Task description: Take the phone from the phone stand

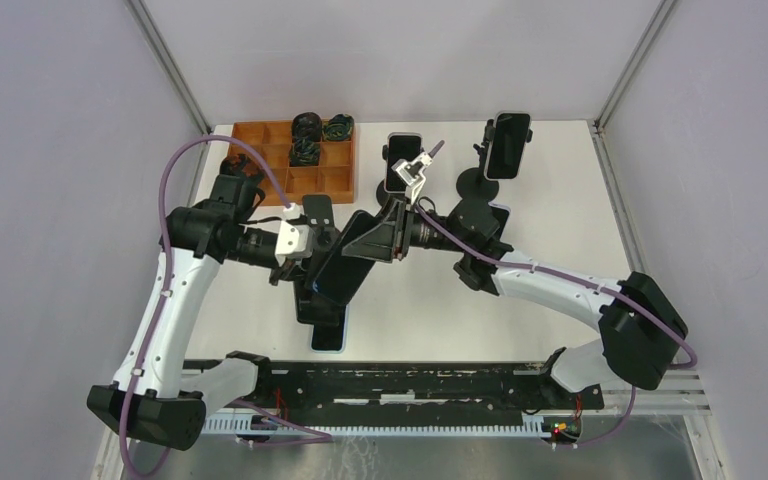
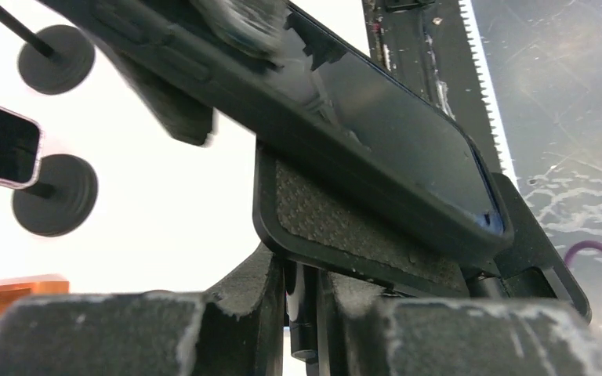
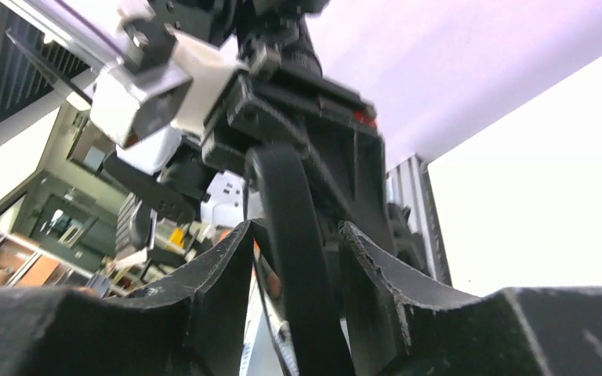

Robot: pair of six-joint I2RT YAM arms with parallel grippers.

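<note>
At mid-table the dark phone (image 1: 345, 268) rests tilted on the phone stand (image 2: 337, 223), which the left gripper (image 2: 302, 291) pinches tight low down, while the right gripper (image 3: 294, 239) loosely straddles the phone's edge, jaws part-open; the next move is probably to close and lift it clear.

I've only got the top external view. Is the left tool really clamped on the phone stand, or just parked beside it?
Observer: Clamped. The left wrist view shows the left tool shut on the neck under the phone stand.
Operator: Is the phone lying flat against the stand?
Observer: No. The phone tilts up off the stand's textured backing, and only its end at the bottom lip seems to touch.
Operator: Is the right tool gripping it?
Observer: In the right wrist view the right tool straddles the phone's thin edge. A gap shows beside the fingers, so it looks open.
</note>
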